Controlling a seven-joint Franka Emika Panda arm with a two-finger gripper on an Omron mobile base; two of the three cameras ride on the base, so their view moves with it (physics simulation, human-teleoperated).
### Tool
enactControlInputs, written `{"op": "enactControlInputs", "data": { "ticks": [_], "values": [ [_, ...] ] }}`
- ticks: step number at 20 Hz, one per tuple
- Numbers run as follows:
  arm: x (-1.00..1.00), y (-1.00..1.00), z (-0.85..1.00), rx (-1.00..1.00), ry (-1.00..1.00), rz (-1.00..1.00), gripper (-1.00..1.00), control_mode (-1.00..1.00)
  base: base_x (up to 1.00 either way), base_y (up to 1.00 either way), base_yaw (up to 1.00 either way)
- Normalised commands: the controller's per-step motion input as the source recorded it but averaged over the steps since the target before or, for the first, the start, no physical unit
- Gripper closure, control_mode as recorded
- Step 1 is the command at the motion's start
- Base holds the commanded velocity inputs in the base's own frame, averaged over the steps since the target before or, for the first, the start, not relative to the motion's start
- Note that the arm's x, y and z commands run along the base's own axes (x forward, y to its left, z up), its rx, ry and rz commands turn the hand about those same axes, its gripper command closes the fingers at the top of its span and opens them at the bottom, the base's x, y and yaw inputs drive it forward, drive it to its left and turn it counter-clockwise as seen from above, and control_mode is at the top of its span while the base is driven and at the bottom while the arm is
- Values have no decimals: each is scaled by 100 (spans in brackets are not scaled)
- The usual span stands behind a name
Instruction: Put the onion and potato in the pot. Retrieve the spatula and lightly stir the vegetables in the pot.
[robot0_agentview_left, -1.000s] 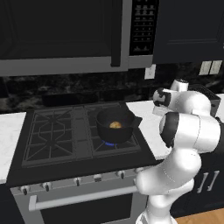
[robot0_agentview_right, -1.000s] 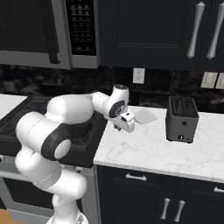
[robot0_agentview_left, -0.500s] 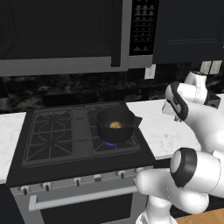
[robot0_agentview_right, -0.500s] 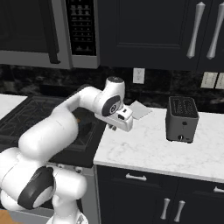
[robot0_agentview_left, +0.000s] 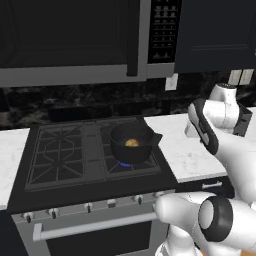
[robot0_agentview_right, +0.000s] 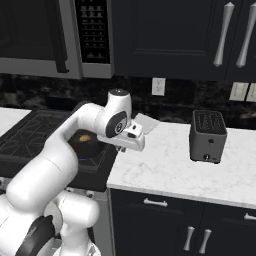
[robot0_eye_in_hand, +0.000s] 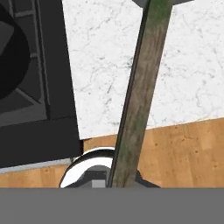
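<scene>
Gripping spatula (robot0_eye_in_hand: 140, 87), gripper (robot0_agentview_right: 134, 137) above counter (robot0_agentview_right: 170, 170)

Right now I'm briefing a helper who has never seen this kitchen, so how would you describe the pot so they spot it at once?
Find the black stove under the microwave, left of the white marble counter. The pot sits on the stove's front right burner, nearest that counter. It is squat, round and black with one short handle on the right and a yellowish lump inside, unlike the boxy toaster farther right.
</scene>
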Motion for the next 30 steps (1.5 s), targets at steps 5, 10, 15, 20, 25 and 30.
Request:
{"op": "enactControlInputs", "data": {
  "ticks": [5,10,15,20,25,30],
  "values": [
    [0,28,37,-22,15,41,100,-100,0,0,0],
    [1,36,25,-46,20,28,100,-100,0,0,0],
    [6,35,5,-56,6,44,100,-100,0,0,0],
    [3,9,38,-38,0,58,100,-100,0,0,0],
    [31,26,17,-17,19,44,100,-100,0,0,0],
    [40,25,-1,-29,11,-4,100,-100,0,0,0]
  ]
}}
